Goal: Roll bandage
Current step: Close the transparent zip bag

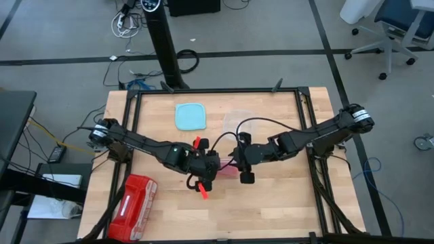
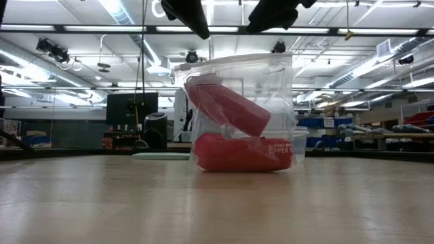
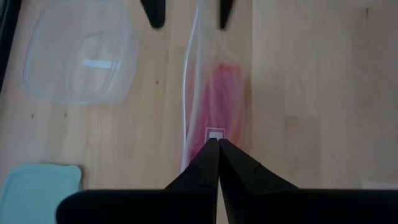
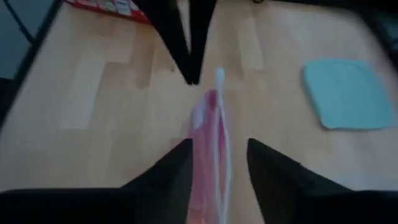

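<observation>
I count two hands at the middle of the counter (image 1: 271, 203), both over one clear zip bag (image 2: 271, 88) that stands upright on the wood. Inside the bag I see two dusky pink-red pieces: one bandage (image 2: 230, 107) leaning tilted in the upper part, and a second red mass (image 2: 237, 154) lying along the bottom; I cannot tell whether they are one strip or two. The left hand (image 3: 218, 144) has its fingers pressed together, a little above the bag's top edge at one end. The right hand (image 4: 219, 155) sits at the other end with its fingers apart, the bag's rim running between them without touching either that I can see. Around them: one clear tub (image 1: 237, 123) just behind the right hand, one pale teal lid (image 1: 190, 115) beside it toward the left, and one glossy red case (image 1: 133, 207) near the front left corner, well apart from the bag. From above, both hands cover most of the bag, so little of it shows there.
</observation>
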Action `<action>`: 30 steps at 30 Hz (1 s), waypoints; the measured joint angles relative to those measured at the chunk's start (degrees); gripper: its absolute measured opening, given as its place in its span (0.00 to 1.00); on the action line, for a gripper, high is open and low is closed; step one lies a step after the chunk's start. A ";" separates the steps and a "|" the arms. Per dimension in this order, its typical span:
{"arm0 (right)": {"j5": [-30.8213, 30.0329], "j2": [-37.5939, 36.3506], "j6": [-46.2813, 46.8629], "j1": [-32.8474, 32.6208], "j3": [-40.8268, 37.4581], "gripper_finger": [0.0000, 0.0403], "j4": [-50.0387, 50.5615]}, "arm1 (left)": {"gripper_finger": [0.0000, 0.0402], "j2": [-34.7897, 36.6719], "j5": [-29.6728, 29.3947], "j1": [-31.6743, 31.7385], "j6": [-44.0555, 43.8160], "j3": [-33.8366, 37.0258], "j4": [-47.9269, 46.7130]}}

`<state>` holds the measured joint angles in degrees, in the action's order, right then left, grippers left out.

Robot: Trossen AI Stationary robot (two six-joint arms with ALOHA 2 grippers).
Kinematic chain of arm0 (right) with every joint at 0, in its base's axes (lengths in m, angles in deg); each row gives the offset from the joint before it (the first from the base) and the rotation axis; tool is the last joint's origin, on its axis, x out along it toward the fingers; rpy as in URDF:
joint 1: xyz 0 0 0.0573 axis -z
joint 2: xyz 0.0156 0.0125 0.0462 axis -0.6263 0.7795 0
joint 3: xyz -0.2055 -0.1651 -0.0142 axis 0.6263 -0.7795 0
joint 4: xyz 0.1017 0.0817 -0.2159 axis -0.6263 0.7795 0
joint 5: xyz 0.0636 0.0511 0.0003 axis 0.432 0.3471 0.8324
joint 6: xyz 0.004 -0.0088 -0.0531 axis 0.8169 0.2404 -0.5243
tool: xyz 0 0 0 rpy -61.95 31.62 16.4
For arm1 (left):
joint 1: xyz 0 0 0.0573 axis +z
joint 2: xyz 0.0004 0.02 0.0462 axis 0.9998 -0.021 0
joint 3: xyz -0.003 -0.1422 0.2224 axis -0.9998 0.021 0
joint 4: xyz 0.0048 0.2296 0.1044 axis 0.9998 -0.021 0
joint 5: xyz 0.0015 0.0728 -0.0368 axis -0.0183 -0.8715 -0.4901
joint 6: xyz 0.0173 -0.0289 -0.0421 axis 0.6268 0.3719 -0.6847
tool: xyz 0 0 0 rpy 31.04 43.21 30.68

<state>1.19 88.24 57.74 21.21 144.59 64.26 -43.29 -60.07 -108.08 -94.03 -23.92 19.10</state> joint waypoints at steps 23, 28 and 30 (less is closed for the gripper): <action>2.53 1.50 0.42 0.22 0.04 0.47 -1.26 | 0.03 6.40 -16.71 -17.24 -1.40 20.31 30.53; 1.64 1.50 0.44 0.00 0.04 0.46 -1.20 | 0.03 13.32 -18.10 -17.38 2.26 31.07 46.12; 0.93 1.50 0.30 0.01 0.04 0.46 -1.22 | 0.03 16.96 -18.71 -16.74 4.47 35.30 51.56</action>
<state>2.12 89.74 58.03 21.22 144.63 63.04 -26.32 -78.79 -124.82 -89.56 11.38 70.66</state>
